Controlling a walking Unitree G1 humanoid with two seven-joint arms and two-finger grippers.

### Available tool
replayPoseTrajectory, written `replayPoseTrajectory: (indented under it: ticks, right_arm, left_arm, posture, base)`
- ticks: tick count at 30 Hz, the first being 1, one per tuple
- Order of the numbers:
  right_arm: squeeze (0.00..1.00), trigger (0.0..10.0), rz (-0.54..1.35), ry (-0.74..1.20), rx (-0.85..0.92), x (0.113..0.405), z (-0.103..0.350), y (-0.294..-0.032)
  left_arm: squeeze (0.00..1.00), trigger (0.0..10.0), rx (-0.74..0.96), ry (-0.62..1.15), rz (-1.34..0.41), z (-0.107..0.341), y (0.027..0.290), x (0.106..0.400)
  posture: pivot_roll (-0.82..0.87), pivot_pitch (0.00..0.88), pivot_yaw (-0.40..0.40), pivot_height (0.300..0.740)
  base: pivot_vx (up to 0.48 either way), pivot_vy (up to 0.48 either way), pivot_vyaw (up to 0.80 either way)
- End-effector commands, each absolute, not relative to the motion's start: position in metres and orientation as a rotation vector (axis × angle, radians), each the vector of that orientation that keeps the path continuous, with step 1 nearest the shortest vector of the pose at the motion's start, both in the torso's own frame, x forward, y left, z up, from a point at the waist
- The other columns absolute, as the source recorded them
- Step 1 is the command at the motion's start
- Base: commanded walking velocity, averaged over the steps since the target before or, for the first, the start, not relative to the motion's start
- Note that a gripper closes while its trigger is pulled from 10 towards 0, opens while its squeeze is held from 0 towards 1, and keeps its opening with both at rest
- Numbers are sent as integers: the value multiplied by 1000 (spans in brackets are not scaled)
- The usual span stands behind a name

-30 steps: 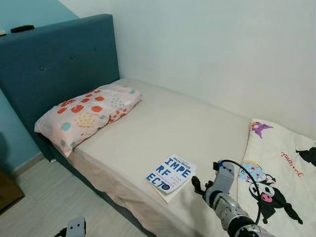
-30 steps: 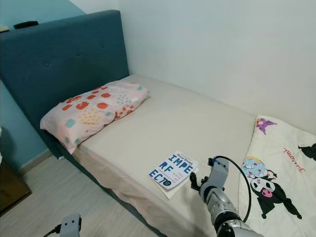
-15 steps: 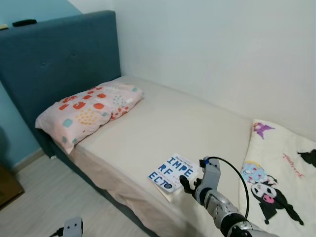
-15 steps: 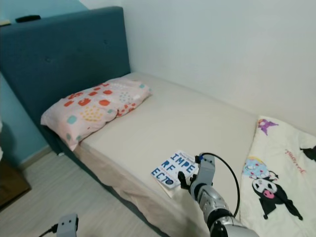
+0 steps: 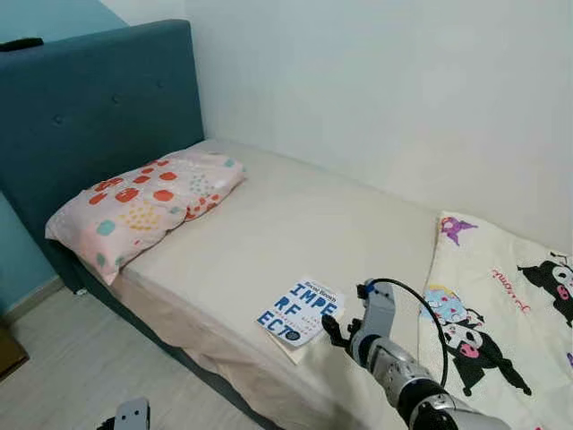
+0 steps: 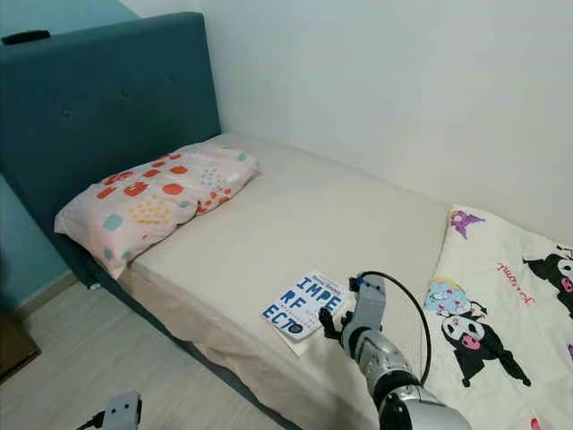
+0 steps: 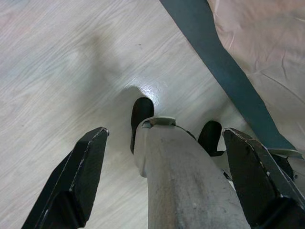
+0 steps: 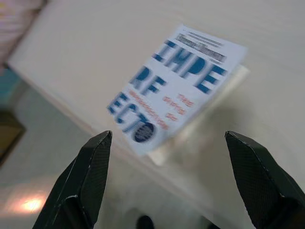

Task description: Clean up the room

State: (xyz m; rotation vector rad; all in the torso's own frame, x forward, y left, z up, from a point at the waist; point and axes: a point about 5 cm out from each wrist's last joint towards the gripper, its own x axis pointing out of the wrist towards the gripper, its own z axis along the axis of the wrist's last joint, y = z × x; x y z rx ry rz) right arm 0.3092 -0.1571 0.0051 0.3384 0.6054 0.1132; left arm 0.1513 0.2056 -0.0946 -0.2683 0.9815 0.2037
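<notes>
A white book with blue letters (image 5: 299,311) lies flat near the front edge of the beige bed (image 5: 295,224). My right gripper (image 5: 333,330) hovers just right of the book, open, with nothing between its fingers (image 8: 83,176). In the right wrist view the book (image 8: 178,86) sits straight ahead between the spread fingers, slightly blurred. My left gripper (image 7: 162,176) hangs low over the wooden floor (image 7: 57,71), open and empty, beside the robot's own leg.
A pink patterned pillow (image 5: 143,199) rests at the teal headboard (image 5: 89,116). A cartoon-print blanket (image 5: 501,305) covers the bed's right part. The white wall (image 5: 403,90) runs behind. The wooden floor (image 5: 81,358) is in front of the bed.
My right gripper has moved left toward the book and now sits close beside it. The camera has shifted slightly, so the whole scene has slid.
</notes>
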Motion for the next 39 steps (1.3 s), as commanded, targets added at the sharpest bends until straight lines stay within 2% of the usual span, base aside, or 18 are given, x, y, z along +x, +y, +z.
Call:
replayPoseTrajectory:
  ticks: [1, 18, 27, 28, 35, 39]
  right_arm:
    - [0, 10000, 127, 598, 400, 312, 8, -154]
    - [0, 10000, 92, 633, 393, 306, 1, -152]
    - [0, 10000, 57, 639, 413, 303, -2, -157]
    - [0, 10000, 47, 631, 419, 305, 0, -159]
    - [0, 10000, 17, 583, 464, 312, 8, -168]
    - [0, 10000, 12, 545, 497, 318, 15, -171]
  left_arm:
    - [0, 10000, -262, 989, 214, -95, 211, 147]
    - [0, 10000, -271, 932, 238, -90, 211, 161]
    - [0, 10000, -206, 685, 321, -55, 247, 207]
    - [0, 10000, -195, 621, 334, -45, 252, 220]
    - [0, 10000, -226, 526, 312, -31, 248, 239]
    - [0, 10000, -226, 531, 297, -33, 244, 238]
  posture:
    - [8, 0, -65, 705]
    - [13, 0, -55, 655]
    - [12, 0, -51, 615]
    - [13, 0, -50, 605]
    - [23, 0, -45, 565]
    - [28, 0, -43, 545]
  base:
    - [0, 0, 0]
    - [0, 0, 0]
    - [0, 0, 0]
    - [0, 0, 0]
    - [0, 0, 0]
    - [0, 0, 0]
